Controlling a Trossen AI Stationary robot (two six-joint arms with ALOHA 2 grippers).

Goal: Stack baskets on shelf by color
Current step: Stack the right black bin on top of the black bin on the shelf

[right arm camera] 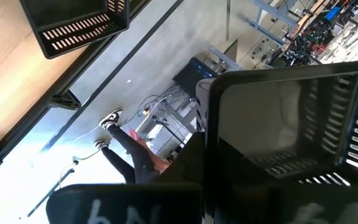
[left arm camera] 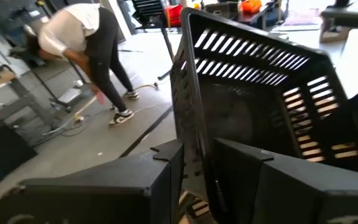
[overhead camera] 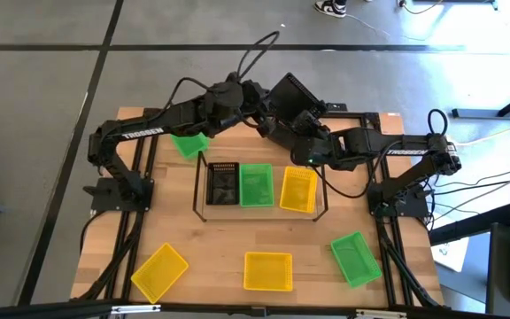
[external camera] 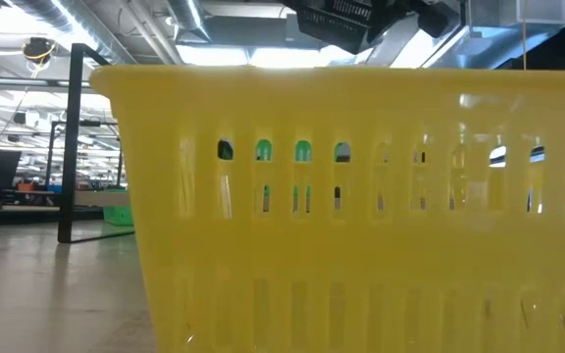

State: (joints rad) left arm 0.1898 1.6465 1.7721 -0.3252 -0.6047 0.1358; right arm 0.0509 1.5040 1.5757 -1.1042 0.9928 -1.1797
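- High view only: shelf (overhead camera: 204,206) holding black, green and yellow baskets side by side; loose baskets around it.
- Both wrist views: bending person (left arm camera: 86,43) beyond the table.
- Both arms reaching together behind the shelf, raised black basket (overhead camera: 296,94) between them.
- Left gripper (left arm camera: 197,168) part open around its rim; right gripper (right arm camera: 204,155) pressed on its wall.

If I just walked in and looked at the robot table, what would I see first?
First you'd see both arms meeting high over the far edge of the table, the left gripper and right gripper both at a single black basket in the air. Below sits the shelf with black, green and yellow baskets side by side. Closest to the low camera, a yellow basket fills almost the whole picture.
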